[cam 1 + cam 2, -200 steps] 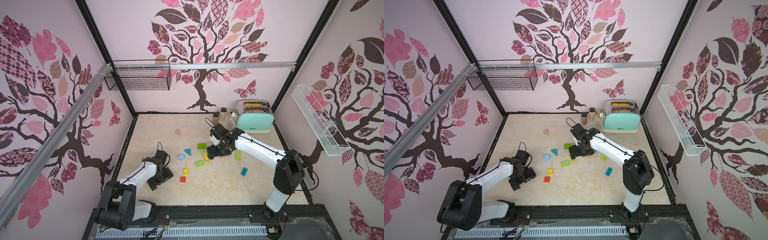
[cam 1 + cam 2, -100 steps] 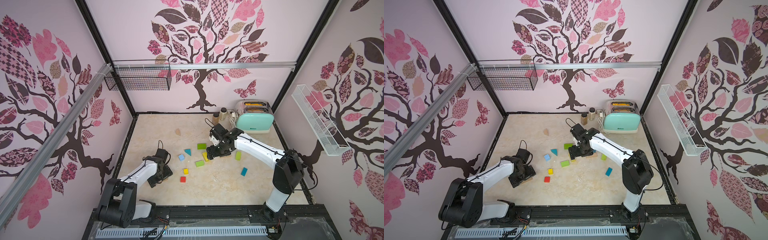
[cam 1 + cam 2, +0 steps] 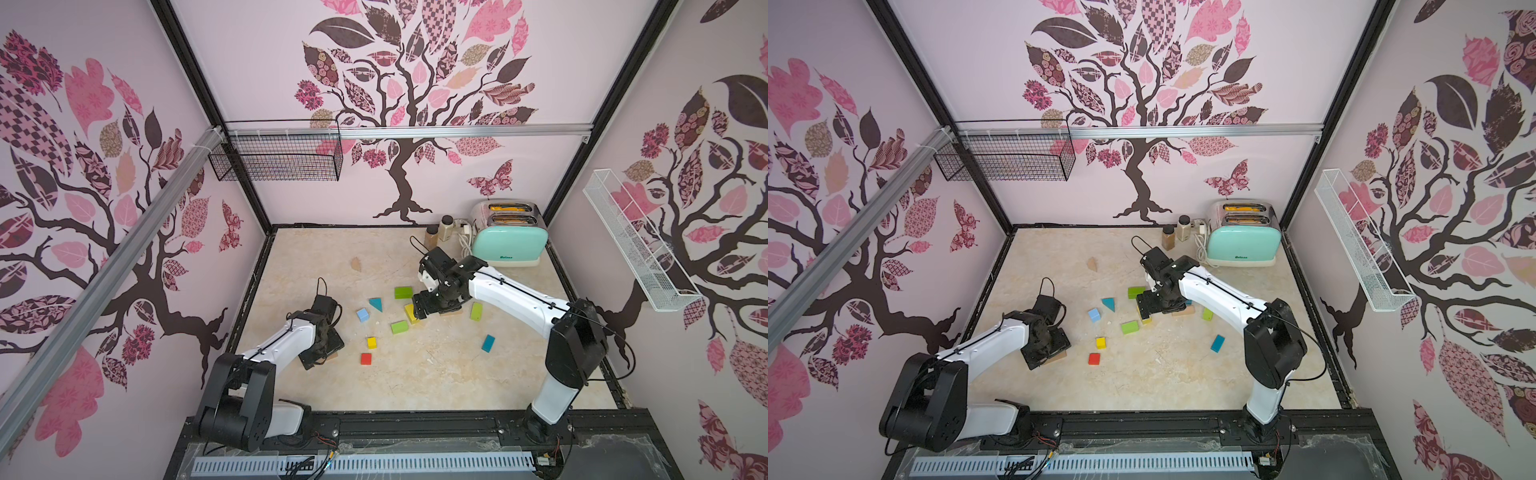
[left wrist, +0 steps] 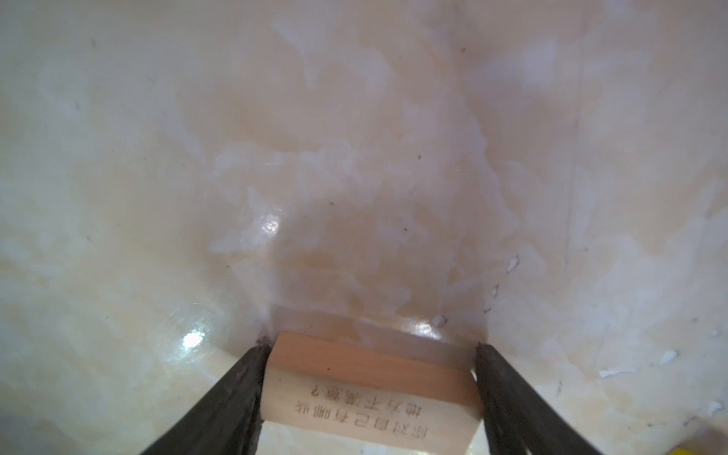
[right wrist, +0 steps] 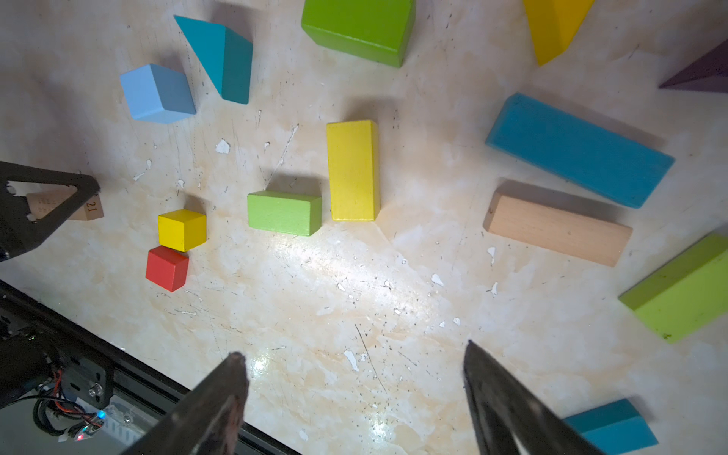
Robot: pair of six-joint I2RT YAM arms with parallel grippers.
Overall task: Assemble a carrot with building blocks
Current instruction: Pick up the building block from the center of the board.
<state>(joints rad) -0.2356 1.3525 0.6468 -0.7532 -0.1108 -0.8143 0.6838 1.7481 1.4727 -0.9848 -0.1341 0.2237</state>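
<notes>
Evidently, left claw grips the printed tan wooden bar endwise, ready to lift; right claw, released, surveys scattered painted wooden blocks.

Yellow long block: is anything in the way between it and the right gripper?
Nothing visible. In the right wrist view, only bare table lies between the open right gripper and the yellow long block.

The marbled beige bench was scuffed and chipped. Building blocks lay scattered on it: a red cube just beside a yellow cube, a light-blue cube near a teal wedge, and a tan bar set apart. At the back stood a mint toaster, with two jars just beside it.
</notes>
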